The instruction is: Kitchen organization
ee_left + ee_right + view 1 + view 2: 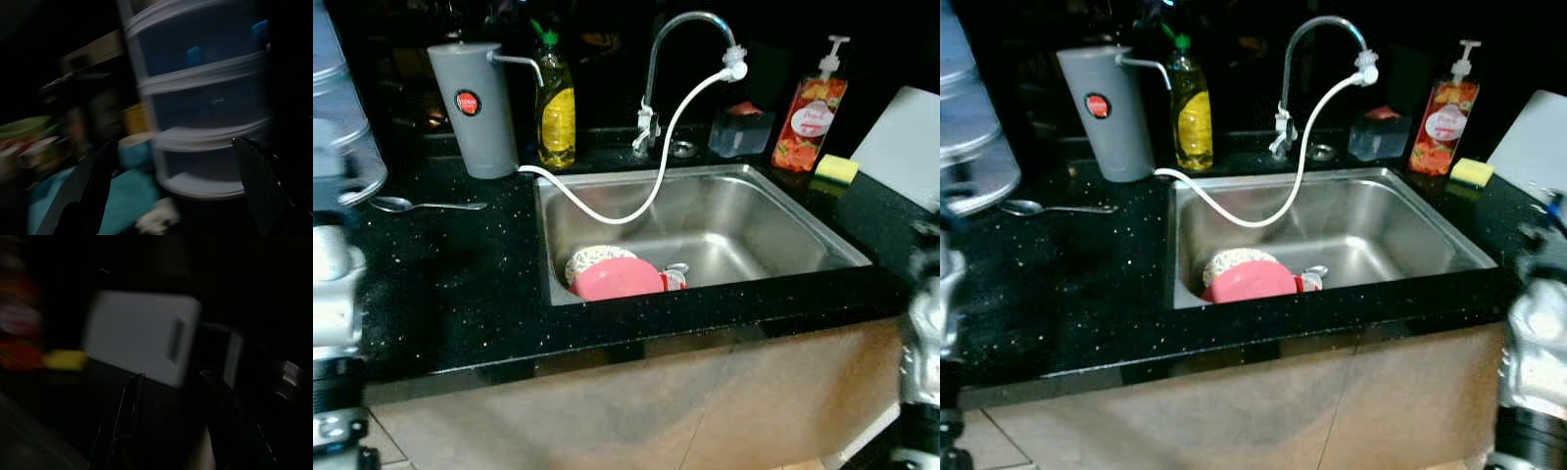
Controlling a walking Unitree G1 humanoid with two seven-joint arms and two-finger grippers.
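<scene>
Sink (783, 220): brushed steel, satin sheen.
Desk (450, 284): glossy black speckled stone.
Faucet (675, 39): shiny chrome.
Plate (619, 279): smooth pink plastic.

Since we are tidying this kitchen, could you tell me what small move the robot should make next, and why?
Probably move the right hand over the sink toward the pink dish. Both arms are raised above the counter at either side, holding nothing visible, while the pink dish lies on a patterned plate in the basin.

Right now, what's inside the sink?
In the sink: a pink bowl upside down over a patterned plate, something small and red-white beside it, plus the white hose. Anything under the bowl is hidden.
</scene>
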